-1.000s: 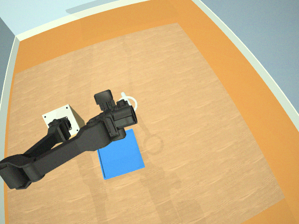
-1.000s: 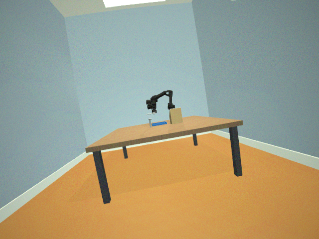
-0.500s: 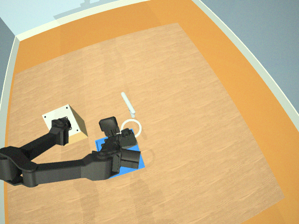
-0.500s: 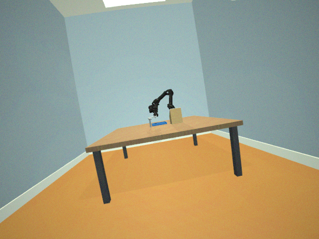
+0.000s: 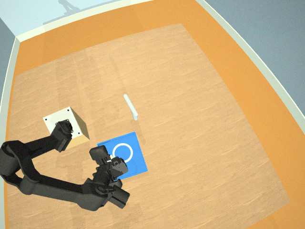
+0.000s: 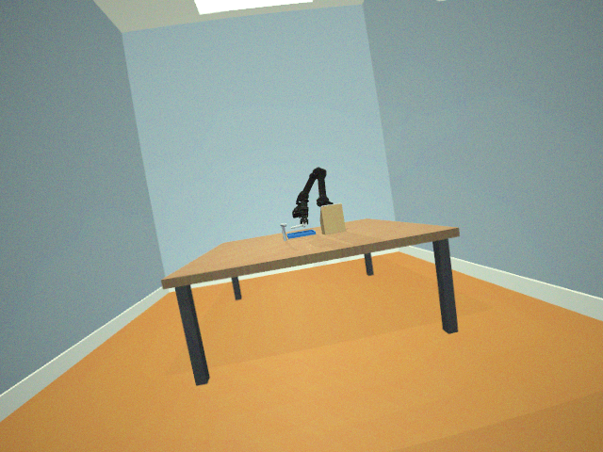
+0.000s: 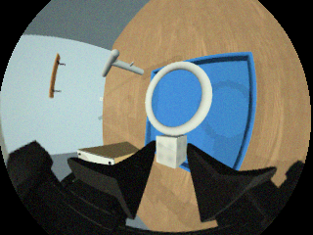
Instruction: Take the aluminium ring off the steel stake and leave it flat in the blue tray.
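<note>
My tool (image 5: pixel 108 161) (image 6: pixel 304 221) (image 7: pixel 171 152) is clamped on the tab (image 7: pixel 171 151), the small pale block at the edge of the ring (image 5: pixel 122 152) (image 6: pixel 296 227) (image 7: pixel 179 99). I have the ring off the stake (image 5: pixel 135 116) (image 6: pixel 284 232) (image 7: pixel 128 67) and hold it above the tray (image 5: pixel 140 161) (image 6: pixel 301 234) (image 7: pixel 253 98); from the side I can see a gap between the two, so it does not lie in there. It looks roughly level to me, and its faint shadow falls on the blue floor of the tray.

The stake stands upright on the tabletop (image 5: pixel 197 123) (image 6: pixel 272 248) (image 7: pixel 274 59), just beside the tray, with its cross-bar (image 5: pixel 130 105) (image 6: pixel 283 224) (image 7: pixel 111 63) on top. My arm (image 5: pixel 56 187) (image 6: pixel 311 182) reaches over from a pale block-shaped base (image 5: pixel 83 125) (image 6: pixel 333 218) (image 7: pixel 98 156), near the tray and apart from it. In my wrist view, the tab sits between my two dark fingers.
</note>
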Robot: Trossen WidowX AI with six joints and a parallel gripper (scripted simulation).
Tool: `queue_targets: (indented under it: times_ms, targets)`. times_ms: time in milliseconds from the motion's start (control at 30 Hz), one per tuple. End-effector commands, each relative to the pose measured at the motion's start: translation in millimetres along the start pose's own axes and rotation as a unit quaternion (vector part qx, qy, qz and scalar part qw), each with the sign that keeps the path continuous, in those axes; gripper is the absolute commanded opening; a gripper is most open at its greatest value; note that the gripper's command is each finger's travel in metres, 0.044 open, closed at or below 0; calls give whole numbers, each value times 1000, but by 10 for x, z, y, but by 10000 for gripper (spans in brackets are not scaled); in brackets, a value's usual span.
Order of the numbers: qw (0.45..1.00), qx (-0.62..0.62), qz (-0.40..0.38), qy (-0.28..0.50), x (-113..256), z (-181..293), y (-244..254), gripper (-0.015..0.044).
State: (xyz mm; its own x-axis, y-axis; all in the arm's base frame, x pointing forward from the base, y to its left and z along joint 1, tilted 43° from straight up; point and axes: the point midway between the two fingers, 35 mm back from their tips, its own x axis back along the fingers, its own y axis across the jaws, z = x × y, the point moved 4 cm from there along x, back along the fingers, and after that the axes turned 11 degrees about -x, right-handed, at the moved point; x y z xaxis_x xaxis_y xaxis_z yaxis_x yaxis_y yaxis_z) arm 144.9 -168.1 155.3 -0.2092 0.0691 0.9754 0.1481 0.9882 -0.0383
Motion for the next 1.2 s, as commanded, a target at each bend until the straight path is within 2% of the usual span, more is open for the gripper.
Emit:
queue_targets:
  times_ms: [0, 267, 833, 1000, 1167]
  targets:
    - [1000, 8, -5, -2, -10, 33, -46, 0]
    - [1000, 9, -4, -2, -215, 40, -218, 0]
    - [1000, 6, -1, 0, -81, 7, -124, 440]
    - [1000, 6, -2, -2, 522, -7, 387, 440]
    - [1000, 6, -2, -2, 600, 13, 458, 440]
